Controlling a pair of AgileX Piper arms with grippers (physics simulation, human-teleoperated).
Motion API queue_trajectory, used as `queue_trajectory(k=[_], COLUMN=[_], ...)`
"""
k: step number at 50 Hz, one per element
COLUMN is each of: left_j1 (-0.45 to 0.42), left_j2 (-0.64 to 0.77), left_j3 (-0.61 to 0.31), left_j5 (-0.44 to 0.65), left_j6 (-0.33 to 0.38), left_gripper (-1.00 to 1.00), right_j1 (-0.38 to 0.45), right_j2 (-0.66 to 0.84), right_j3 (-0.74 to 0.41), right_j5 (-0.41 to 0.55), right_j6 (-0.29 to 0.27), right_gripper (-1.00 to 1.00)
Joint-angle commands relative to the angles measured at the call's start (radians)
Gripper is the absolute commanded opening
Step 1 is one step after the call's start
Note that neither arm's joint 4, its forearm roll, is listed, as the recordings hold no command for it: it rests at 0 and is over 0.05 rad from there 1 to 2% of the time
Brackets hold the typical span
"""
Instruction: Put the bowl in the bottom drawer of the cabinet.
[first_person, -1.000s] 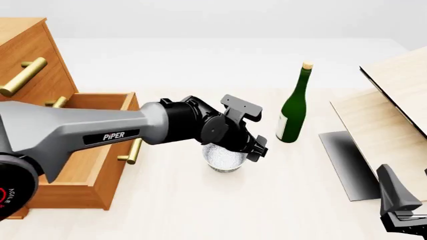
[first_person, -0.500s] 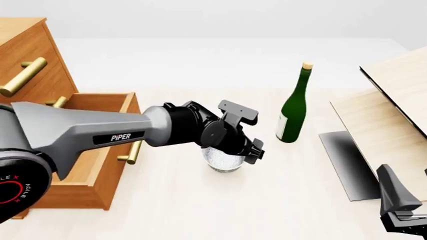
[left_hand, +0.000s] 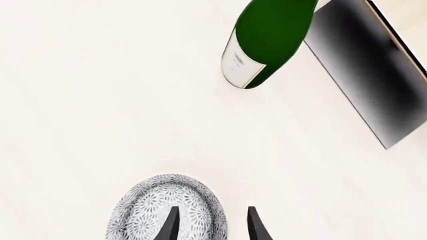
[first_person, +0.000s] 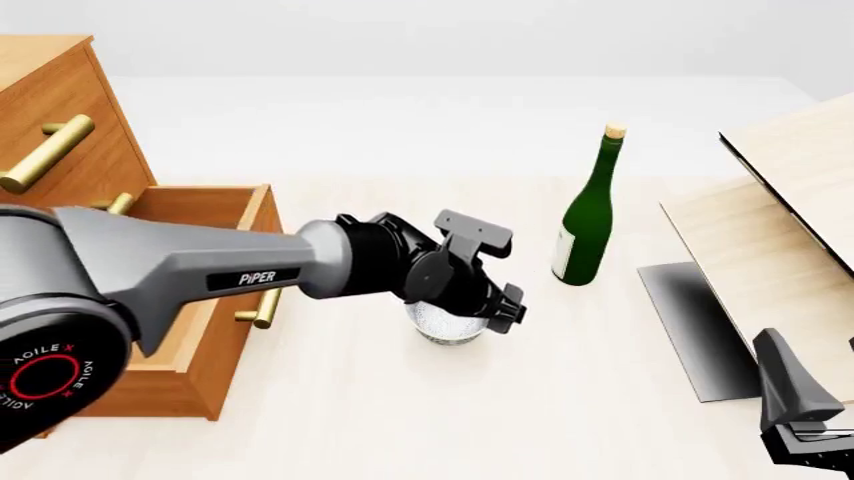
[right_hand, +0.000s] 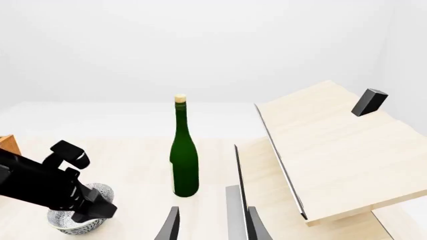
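The bowl (first_person: 450, 322) sits mid-tabletop, right of the open bottom drawer (first_person: 200, 290), with the left gripper (left_hand: 210, 225) part-open astride its rim, one finger inside, holding nothing yet; closing off-centre could tip the bowl away

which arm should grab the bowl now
Left. Its gripper is right over the bowl, fingers straddling the rim, beside the open bottom drawer. The right gripper sits far off.

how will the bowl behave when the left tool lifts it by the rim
The bowl looks rigid, so it should hold shape. With one finger inside the rim, it may tilt off-centre. Its squat, upright form seems unlikely to tip.
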Motion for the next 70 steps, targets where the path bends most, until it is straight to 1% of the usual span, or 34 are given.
queue_trajectory(k=[1, 4, 17, 23, 45, 59, 70], left_j1=[-0.001, -0.004, -0.01, -0.023, -0.047, -0.037, -0.031], left_j2=[0.022, 0.013, 0.03, 0.037, 0.049, 0.052, 0.055], left_j3=[-0.001, -0.003, -0.003, 0.011, 0.02, 0.046, 0.04], left_j5=[-0.014, -0.002, -0.008, -0.016, -0.021, -0.045, -0.039], left_j6=[-0.012, -0.014, -0.025, -0.043, -0.076, -0.104, -0.097], left_gripper=[1.0, 1.0, 1.0, 1.0, 1.0, 1.0, 1.0], right_j1=[0.0, 0.0, 0.0, 0.0, 0.0, 0.0, 0.0], right_j2=[0.0, 0.0, 0.0, 0.0, 0.0, 0.0, 0.0], right_j3=[0.0, 0.0, 0.0, 0.0, 0.0, 0.0, 0.0], right_j5=[0.0, 0.0, 0.0, 0.0, 0.0, 0.0, 0.0], right_j6=[0.0, 0.0, 0.0, 0.0, 0.0, 0.0, 0.0], right_gripper=[1.0, 1.0, 1.0, 1.0, 1.0, 1.0, 1.0])
